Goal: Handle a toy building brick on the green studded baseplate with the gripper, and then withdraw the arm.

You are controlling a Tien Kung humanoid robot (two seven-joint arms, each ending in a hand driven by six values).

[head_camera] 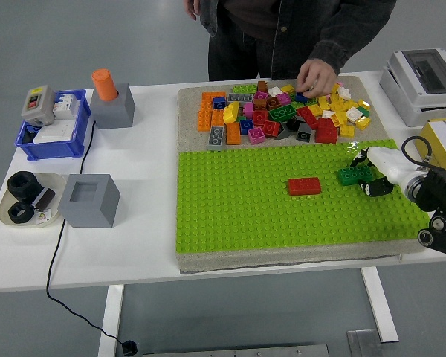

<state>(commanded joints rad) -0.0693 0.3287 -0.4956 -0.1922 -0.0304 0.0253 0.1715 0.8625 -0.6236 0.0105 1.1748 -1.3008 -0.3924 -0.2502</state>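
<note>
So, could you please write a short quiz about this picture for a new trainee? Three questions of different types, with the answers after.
1. True or false: the red brick on the green baseplate is held by the robot's right hand.
2. Which brick are the right hand's fingers at? A) orange B) green C) grey
3. Fill in: the person's hand reaches into the ____ of loose bricks behind the baseplate.

Key
1. False; the red brick lies alone, apart from the hand.
2. B, the green brick near the baseplate's right edge.
3. pile

One high head view overlooks the table [145,186].
</note>
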